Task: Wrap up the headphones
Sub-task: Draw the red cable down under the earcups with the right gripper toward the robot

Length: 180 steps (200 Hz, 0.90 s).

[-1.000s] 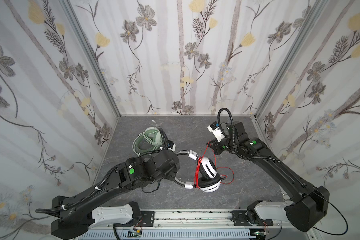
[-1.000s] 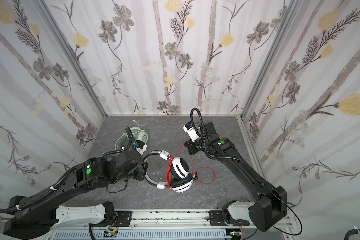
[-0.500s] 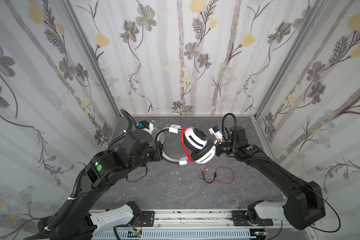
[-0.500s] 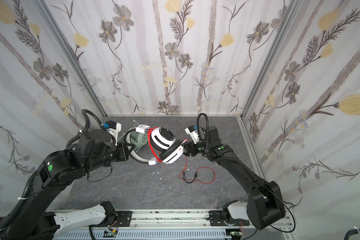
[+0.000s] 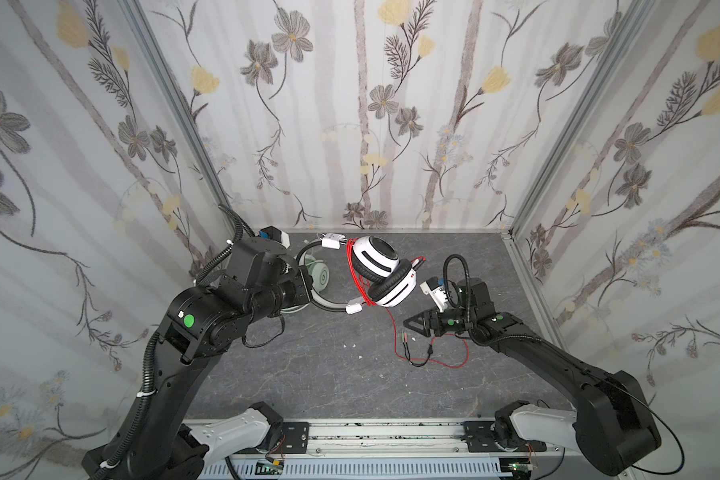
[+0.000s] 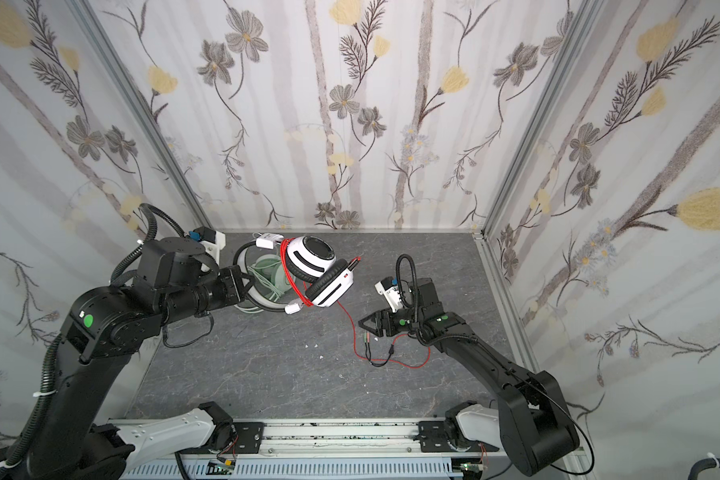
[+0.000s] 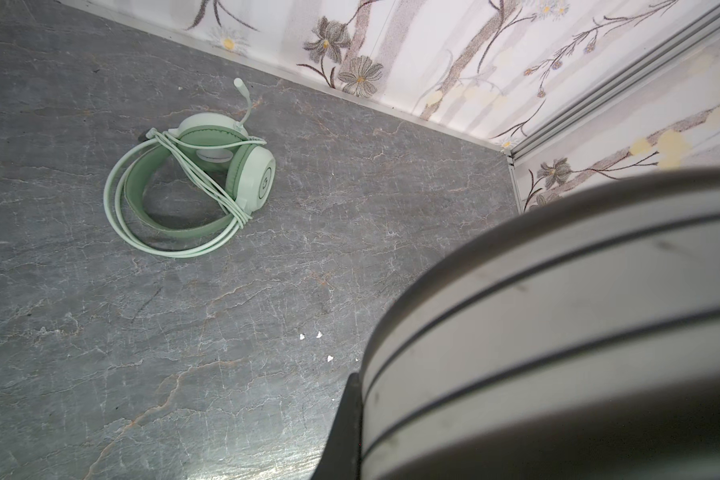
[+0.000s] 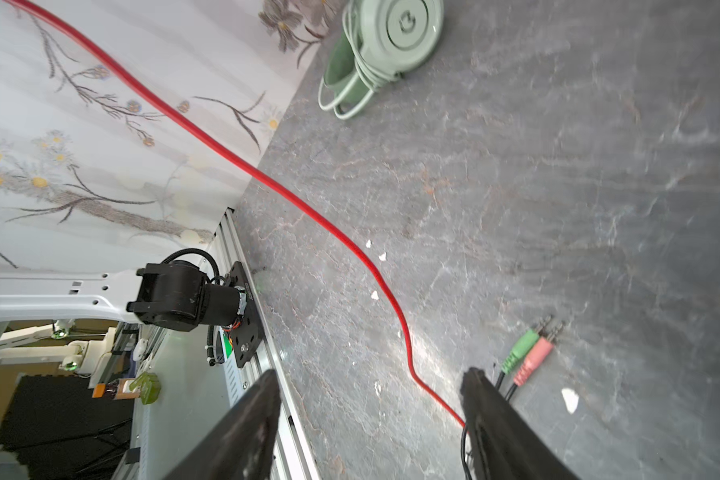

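Although the grey worktop [image 5: 308, 374] spreads wide under both arms, we find little lying on it, and we judge the job more than half done. Our left gripper [image 5: 308, 286] has its fingers pressed together on the headband [image 7: 558, 332] of the white-and-black headset [image 5: 377, 259], holding it in the air over the far part of the worktop, clear of the surface in both top views. Our right gripper [image 5: 410, 325] hovers low on the other side with its fingers [image 8: 487, 415] spread and nothing between them gripped. Toward the far end on the left arm's side, the mint green headset [image 7: 250, 174] lies flat on the worktop with its own green cable [image 7: 202, 178] wound across band and cups, so we count that one as finished. On the raised headset the red cable [image 8: 292, 189] already makes several turns across the band beside the cups, but a long tail drops from it to the worktop, passes between the spread right fingers close to one of them, and loops off beside the right arm. That loose length is what we think is left to wind, along with securing the end. The green and pink plugs [image 8: 528, 353] lie on the worktop just beside the right fingers, and a few tiny white scraps [image 7: 316, 336] sit scattered nearby.
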Available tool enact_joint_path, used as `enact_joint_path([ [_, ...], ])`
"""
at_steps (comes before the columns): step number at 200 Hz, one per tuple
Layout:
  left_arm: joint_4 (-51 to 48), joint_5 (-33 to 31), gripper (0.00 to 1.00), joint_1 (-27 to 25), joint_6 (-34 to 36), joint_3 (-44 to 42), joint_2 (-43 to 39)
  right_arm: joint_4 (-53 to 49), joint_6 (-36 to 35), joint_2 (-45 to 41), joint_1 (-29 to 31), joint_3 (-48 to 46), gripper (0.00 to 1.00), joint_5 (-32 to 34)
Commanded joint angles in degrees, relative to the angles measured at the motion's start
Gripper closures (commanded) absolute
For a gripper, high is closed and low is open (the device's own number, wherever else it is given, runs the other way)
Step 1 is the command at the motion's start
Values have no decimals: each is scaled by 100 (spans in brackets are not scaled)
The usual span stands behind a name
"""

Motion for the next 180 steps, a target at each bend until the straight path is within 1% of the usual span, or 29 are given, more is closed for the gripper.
enact_joint_path([
  [1, 205, 214, 100, 96, 5, 65, 28, 38, -22, 214, 110, -58, 30, 41],
  [19, 228, 280, 100, 173, 38, 65, 68, -66, -91, 469, 239, -9, 32, 111],
  [43, 246, 342, 100, 280, 84, 81, 116, 102, 158, 786, 517, 93, 33, 218],
  [59, 258, 433, 100, 356, 103, 79, 149, 211, 594, 1007, 723, 201, 35, 665],
  [64, 268, 454, 100, 364, 103, 82, 154, 281, 763, 1221, 758, 215, 36, 809],
  [83, 294, 485, 100, 414, 112, 74, 154, 753, 1338, 1410, 923, 157, 38, 1078],
  [99, 294, 523, 100, 456, 121, 83, 176, 917, 1606, 1494, 1060, 171, 41, 1359],
  [110, 290, 566, 100, 481, 119, 99, 189, 1000, 1711, 1579, 1124, 180, 42, 1322],
  [133, 297, 607, 100, 523, 113, 117, 214, 1230, 1813, 1740, 1328, 159, 43, 1214],
  [152, 317, 599, 100, 556, 88, 127, 206, 1321, 1883, 1844, 1475, 153, 46, 1225],
  [170, 346, 641, 100, 601, 56, 140, 211, 1454, 1986, 1913, 1587, 110, 47, 1234],
  [180, 381, 695, 100, 634, 25, 153, 215, 1502, 2020, 1963, 1638, 110, 50, 1213],
])
